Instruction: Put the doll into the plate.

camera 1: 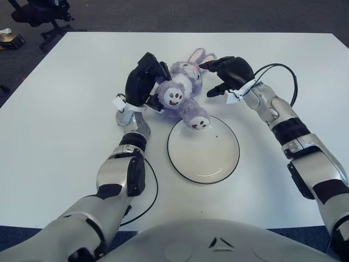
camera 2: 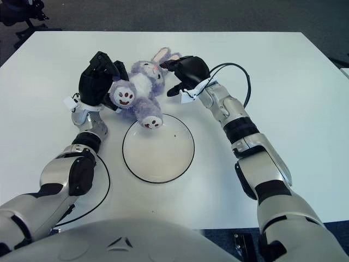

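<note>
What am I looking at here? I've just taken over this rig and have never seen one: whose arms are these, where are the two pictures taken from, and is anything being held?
Both pictures come from a stereo camera on a humanoid robot's head, looking down at a white table. They show one scene from two spots slightly apart. The silver and black arms are the robot's own.

On the table lie a purple plush rabbit, the doll, and a white plate with a dark rim. One of the doll's feet overlaps the plate's far edge; the rest is outside it.

The left hand is pressed against the doll's left side, fingers curled at it. The right hand is at the doll's head and ears, fingers spread, and I cannot tell if it touches. Nothing is lifted.
</note>
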`<state>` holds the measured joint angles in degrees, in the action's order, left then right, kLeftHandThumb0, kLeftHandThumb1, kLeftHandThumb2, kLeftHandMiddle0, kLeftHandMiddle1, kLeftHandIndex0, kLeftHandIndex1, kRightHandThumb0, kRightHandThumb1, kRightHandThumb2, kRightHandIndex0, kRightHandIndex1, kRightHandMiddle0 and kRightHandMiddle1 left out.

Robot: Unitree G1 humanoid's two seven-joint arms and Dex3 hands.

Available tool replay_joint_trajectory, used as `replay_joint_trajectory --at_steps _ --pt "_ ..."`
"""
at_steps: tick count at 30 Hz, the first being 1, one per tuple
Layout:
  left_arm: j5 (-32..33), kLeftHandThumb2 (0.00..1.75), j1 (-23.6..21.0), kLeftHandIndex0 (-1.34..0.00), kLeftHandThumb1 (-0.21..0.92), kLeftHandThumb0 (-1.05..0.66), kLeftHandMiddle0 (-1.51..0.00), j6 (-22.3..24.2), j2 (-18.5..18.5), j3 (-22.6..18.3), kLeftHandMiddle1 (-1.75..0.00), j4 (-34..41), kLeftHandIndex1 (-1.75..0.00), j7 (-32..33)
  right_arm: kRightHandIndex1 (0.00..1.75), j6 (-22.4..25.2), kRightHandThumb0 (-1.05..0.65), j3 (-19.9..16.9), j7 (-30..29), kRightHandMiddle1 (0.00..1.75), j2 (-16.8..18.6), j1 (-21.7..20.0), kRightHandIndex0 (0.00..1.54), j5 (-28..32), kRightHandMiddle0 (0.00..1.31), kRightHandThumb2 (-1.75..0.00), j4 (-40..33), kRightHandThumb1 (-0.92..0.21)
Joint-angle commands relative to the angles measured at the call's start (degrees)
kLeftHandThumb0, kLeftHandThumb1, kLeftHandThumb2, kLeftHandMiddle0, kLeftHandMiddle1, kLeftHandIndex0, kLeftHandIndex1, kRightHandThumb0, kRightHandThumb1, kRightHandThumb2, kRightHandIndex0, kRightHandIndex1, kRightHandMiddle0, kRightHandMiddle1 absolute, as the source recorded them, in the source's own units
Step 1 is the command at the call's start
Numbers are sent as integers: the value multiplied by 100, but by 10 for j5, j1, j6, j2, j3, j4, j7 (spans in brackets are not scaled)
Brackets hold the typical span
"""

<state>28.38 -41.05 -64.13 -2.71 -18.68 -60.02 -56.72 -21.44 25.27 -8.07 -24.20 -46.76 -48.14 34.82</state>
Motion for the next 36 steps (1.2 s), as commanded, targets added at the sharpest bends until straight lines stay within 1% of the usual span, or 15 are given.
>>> replay_joint_trajectory --at_steps 1,3,8,14,20,28,30,32,36 --pt "-9 149 40 -50 17 0 -71 -10 -16 4 -175 -11 -173 8 0 34 -60 8 -10 2 7 -21 57 -24 52 0 -8 -85" --pt "-15 149 43 -50 17 0 -70 -16 -17 6 -175 -9 -174 14 0 52 -60 11 -16 2 15 -30 56 -36 51 0 -12 -85" --pt "-30 148 46 -50 18 0 -70 -26 -16 10 -175 -8 -174 33 0 68 -58 14 -11 1 22 -39 55 -38 51 0 -15 -84" --pt "-36 148 47 -49 18 0 -70 -27 -15 14 -175 -7 -174 43 0 73 -58 18 -11 1 22 -40 54 -36 51 0 -17 -83" --pt "-42 148 49 -49 18 0 -70 -27 -16 19 -175 -5 -175 50 0 81 -55 29 -4 1 45 -81 51 -37 50 0 23 -82" --pt "-43 148 50 -49 18 0 -70 -26 -16 22 -175 -4 -175 54 0 79 -53 36 -10 0 48 -90 50 -34 50 0 38 -81" --pt "-43 147 51 -48 19 0 -69 -29 -19 25 -175 -3 -175 53 0 71 -53 50 -11 0 62 -114 50 -37 50 0 82 -81" --pt "-43 146 53 -48 20 0 -69 -31 -21 26 -175 -2 -175 53 0 65 -53 58 -14 0 71 -129 50 -39 49 0 110 -80" --pt "-42 145 53 -47 21 0 -68 -32 -22 28 -175 -1 -175 53 0 60 -52 64 -22 0 76 -145 50 -35 49 0 135 -80"
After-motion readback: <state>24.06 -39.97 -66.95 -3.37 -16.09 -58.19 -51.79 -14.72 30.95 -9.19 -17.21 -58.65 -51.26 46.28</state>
